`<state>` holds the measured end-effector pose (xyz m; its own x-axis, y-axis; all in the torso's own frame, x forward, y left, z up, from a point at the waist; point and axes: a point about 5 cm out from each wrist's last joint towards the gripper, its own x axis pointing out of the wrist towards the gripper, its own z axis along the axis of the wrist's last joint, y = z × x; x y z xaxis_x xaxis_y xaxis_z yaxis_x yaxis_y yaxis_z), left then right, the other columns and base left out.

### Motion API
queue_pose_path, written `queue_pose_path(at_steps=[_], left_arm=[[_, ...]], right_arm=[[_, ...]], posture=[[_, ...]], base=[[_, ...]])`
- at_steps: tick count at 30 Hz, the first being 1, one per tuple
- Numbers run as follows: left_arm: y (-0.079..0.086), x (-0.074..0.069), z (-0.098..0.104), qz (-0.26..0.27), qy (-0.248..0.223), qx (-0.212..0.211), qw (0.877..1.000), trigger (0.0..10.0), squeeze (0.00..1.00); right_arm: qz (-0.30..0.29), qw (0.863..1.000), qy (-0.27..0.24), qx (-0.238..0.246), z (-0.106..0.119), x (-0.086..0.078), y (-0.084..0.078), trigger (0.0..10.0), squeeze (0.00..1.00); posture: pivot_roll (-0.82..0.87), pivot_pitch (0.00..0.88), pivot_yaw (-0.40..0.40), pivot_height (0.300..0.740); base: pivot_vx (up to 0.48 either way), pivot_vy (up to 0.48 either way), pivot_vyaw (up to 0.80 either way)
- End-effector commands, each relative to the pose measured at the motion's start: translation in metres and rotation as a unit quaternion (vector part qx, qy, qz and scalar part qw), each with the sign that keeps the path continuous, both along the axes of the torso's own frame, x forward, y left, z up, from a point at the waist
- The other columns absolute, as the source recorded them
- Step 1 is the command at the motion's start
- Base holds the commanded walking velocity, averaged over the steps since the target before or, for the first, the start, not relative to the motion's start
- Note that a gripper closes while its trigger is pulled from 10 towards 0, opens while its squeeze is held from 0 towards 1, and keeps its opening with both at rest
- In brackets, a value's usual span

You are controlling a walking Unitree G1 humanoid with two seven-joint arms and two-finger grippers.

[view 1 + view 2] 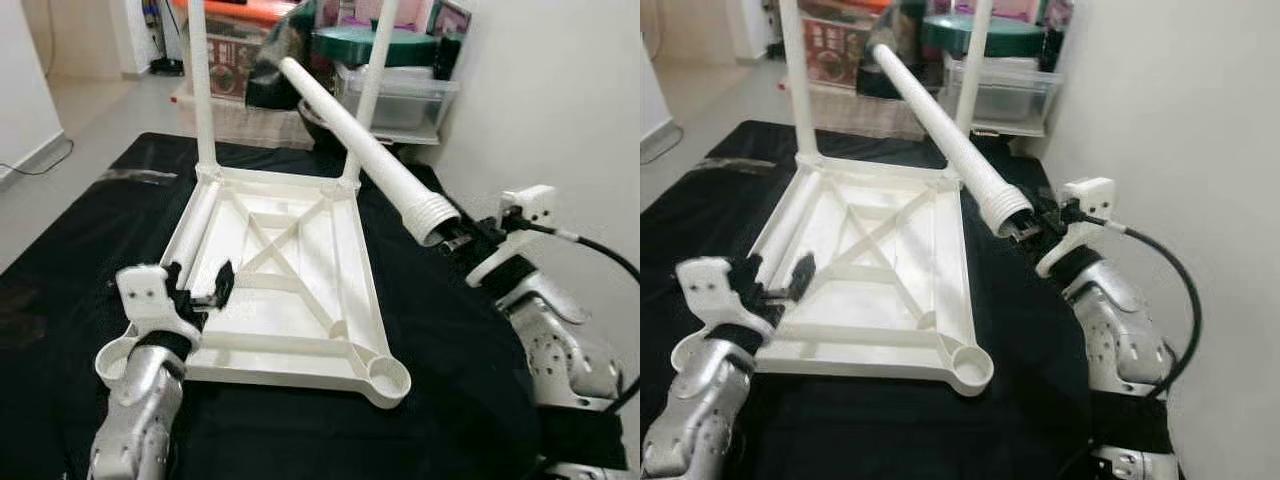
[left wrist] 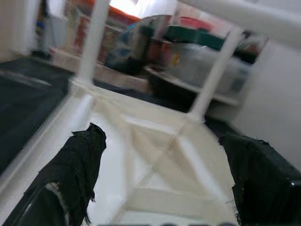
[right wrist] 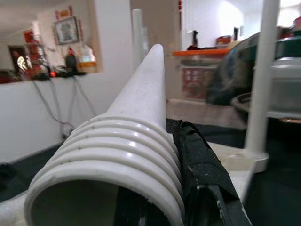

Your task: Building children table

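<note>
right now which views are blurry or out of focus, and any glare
Left wrist view: the left gripper fingers fairly sharp, the table top and background smeared. Right wrist view: the leg held in the right gripper is sharp at its threaded end, the background hazy, windows blown out. Both eye views: fairly sharp, even light, no strong glare.

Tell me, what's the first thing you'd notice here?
The long white table leg sticks out most, gripped at its ribbed end by the right tool above the black mat. Next comes the upside-down white tabletop, two legs already standing, with the open left tool at its near edge.
</note>
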<state>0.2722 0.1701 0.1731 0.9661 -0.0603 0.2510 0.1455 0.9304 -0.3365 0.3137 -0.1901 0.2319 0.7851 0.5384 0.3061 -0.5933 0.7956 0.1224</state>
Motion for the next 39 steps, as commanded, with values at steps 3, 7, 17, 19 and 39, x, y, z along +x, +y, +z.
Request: queue_pose_path(at_steps=[3,7,17,19,39], left_arm=[[-0.016,-0.007,0.009,-0.107,-0.01,-0.135,0.985,10.0,0.0],[-0.023,-0.013,0.015,-0.17,-0.027,-0.208,0.963,10.0,0.0],[-0.019,-0.018,0.016,-0.221,-0.026,-0.293,0.93,10.0,0.0],[-0.018,-0.018,0.015,-0.226,-0.021,-0.302,0.926,10.0,0.0],[0.027,-0.015,0.033,-0.185,-0.076,-0.355,0.913,10.0,0.0]], right_arm=[[0.093,0.992,0.053,0.065,-0.024,-0.008,0.017,0.0,0.0],[0.152,0.98,0.09,0.086,-0.043,-0.015,0.035,0.0,0.0],[0.315,0.93,0.116,0.149,-0.044,-0.035,0.06,0.0,0.0],[0.336,0.922,0.121,0.149,-0.046,-0.04,0.06,0.0,0.0],[0.406,0.89,0.186,0.091,-0.07,-0.058,0.043,0.0,0.0]], posture=[[0.07,0.0,-0.127,0.74],[0.08,0.0,-0.131,0.74],[0.09,0.0,-0.14,0.74],[0.09,0.0,-0.14,0.74],[0.09,0.0,-0.145,0.74]], base=[[0.0,0.0,0.0],[0.0,0.0,0.0],[0.0,0.0,0.0],[0.0,0.0,0.0],[0.0,0.0,0.0]])
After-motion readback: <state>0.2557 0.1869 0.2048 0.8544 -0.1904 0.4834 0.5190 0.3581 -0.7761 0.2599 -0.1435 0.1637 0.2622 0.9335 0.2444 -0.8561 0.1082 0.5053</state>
